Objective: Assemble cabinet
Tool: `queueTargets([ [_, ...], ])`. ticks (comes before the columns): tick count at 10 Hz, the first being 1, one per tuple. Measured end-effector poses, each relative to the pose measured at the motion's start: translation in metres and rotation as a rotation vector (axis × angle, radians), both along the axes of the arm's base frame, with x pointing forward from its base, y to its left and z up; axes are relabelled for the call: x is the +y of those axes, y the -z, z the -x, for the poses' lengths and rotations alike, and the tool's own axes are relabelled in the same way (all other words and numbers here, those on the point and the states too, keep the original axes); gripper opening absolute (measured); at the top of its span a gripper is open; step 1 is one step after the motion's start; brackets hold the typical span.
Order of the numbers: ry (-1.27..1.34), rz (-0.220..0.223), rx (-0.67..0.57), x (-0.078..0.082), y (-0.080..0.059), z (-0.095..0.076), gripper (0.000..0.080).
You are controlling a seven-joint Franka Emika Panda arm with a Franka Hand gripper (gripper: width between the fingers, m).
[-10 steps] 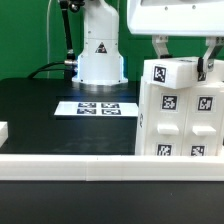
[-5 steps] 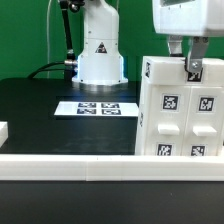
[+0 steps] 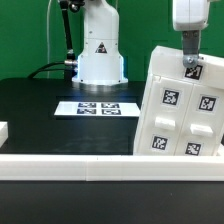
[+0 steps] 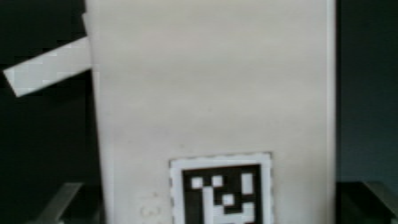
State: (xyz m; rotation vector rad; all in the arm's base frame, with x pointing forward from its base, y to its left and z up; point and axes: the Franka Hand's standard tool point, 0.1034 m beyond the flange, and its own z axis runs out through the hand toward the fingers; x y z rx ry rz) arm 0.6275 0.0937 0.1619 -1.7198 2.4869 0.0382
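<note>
The cabinet (image 3: 180, 110), a large white box with several black-and-white tags on its front panels, stands on the black table at the exterior view's right. It is tilted, its top leaning to that view's right. My gripper (image 3: 190, 58) comes down from above and is shut on its top edge. In the wrist view the cabinet's white face (image 4: 196, 100) fills the frame, with one tag (image 4: 221, 190) between my gripper's (image 4: 210, 208) dark fingers (image 4: 64, 200). A white strip (image 4: 50, 68) sticks out beside the box.
The marker board (image 3: 98, 108) lies flat in front of the arm's white base (image 3: 100, 50). A long low white border rail (image 3: 70, 165) runs along the near edge. A small white piece (image 3: 3, 130) shows at the exterior view's left edge.
My gripper has moved toward the exterior view's right and slightly up. The cabinet went from upright to tilted, its top swinging right with the gripper.
</note>
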Motion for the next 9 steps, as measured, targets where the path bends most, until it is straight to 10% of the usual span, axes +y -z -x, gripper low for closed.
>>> queueTargets([
  [4,0.008,-0.033,-0.009,0.0067,-0.0007,-0.0010,0.0566],
  [6,-0.014,-0.031,-0.011,0.0075,-0.0005,-0.0007,0.0786],
  [9,-0.019,-0.031,-0.011,0.0083,-0.0004,-0.0005,0.0795],
])
